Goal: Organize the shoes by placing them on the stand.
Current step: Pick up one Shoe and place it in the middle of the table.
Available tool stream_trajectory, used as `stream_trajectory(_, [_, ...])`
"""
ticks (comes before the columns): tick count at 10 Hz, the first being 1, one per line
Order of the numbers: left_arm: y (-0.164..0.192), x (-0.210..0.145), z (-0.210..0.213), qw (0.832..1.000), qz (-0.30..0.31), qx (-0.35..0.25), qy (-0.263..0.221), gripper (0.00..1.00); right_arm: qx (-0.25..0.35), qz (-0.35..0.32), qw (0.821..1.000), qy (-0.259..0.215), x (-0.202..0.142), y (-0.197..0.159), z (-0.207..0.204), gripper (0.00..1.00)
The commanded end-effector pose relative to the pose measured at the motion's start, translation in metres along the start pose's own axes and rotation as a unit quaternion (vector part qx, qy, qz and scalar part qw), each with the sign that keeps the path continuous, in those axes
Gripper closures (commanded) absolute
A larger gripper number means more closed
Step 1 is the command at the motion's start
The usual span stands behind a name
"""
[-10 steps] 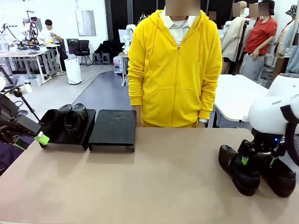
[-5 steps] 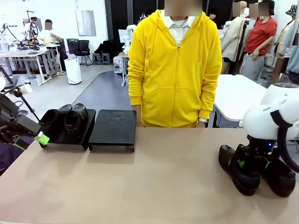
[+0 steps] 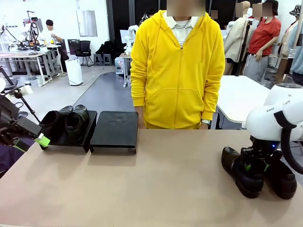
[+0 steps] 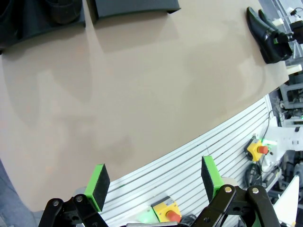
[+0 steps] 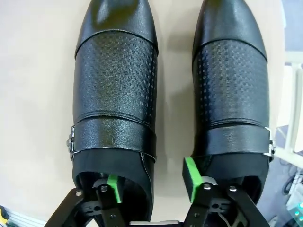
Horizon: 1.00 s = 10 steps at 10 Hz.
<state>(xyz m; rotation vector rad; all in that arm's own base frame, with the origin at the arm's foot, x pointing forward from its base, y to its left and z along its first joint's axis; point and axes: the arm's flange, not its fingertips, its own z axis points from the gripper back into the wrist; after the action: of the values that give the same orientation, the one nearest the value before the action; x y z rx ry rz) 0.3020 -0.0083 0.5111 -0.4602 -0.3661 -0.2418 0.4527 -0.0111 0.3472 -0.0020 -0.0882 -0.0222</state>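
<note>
Two black shoes stand side by side at the table's right, one [image 3: 239, 174] nearer the middle and one [image 3: 283, 180] at the outside. My right gripper [image 3: 255, 166] is down at their heel ends. In the right wrist view its jaws straddle the two neighbouring walls: one pad [image 5: 112, 185] is inside the left shoe [image 5: 116, 90], the other pad [image 5: 191, 176] is at the rim of the right shoe [image 5: 232, 80]. A gap still shows beside the pads. Two more shoes [image 3: 66, 122] sit on the stand's left tray [image 3: 71, 141]; its right tray [image 3: 115, 130] is bare. My left gripper [image 3: 31, 143] hangs open at the table's left edge.
A person in a yellow hoodie [image 3: 177, 71] stands at the far side, hands down. The left wrist view shows the bare tabletop [image 4: 142, 85], the far pair of shoes [image 4: 265, 28] and a slatted panel with red stop buttons [image 4: 258, 150] below the edge.
My right arm has sunk lower onto the shoes' heel ends and its fingers have drawn closer together. The left arm, the stand and the person have stayed put.
</note>
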Motion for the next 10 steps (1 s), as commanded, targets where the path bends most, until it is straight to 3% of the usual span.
stream_trajectory(1, [0.000, 0.000, 0.004, 1.000, 0.000, 0.003, 0.006, 0.00, 0.015, 0.013, 1.000, 0.002, 0.004, -0.001, 0.004, 1.00])
stream_trajectory(8, [0.000, 0.000, 0.004, 1.000, 0.000, 0.003, 0.006, 0.00, 0.026, 0.023, 0.999, 0.003, -0.003, 0.006, 0.017, 1.00])
stream_trajectory(10, [0.000, 0.000, 0.004, 1.000, 0.000, 0.003, 0.006, 0.00, 0.046, 0.013, 0.999, 0.006, -0.014, 0.017, 0.070, 1.00])
